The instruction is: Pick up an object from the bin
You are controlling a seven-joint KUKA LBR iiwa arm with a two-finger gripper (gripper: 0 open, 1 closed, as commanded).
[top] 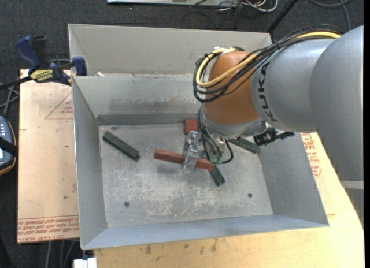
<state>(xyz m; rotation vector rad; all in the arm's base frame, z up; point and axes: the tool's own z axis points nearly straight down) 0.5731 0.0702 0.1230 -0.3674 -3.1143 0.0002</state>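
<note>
1. Directly over the floor of the grey bin (173,209), the hand (191,158) hangs low above a long red-brown bar (169,156), which lies flat near the middle of the floor.
2. The bar's long axis runs from about 9 o'clock to about 4 o'clock. The hand sits on that line near the bar's middle, so similar lengths of the bar stretch away from it to either side.
3. Whether the hand is apart, together or clamped on the bar cannot be told, as the orange wrist cover (231,93) and the cables crowd the spot.
4. A short dark green piece (217,175) lies at 4 o'clock from the hand, just beside the bar's end. A red block (190,125) sits at 12 o'clock by the back wall. A dark green stick (120,144) lies well apart at 10 o'clock.
5. Judged from this, a grip would have to close across the bar's narrow width, roughly along the 1-to-7 o'clock line. Taken near its centre, the bar should stay fairly balanced on the lift, but the green piece could be nudged.
</note>
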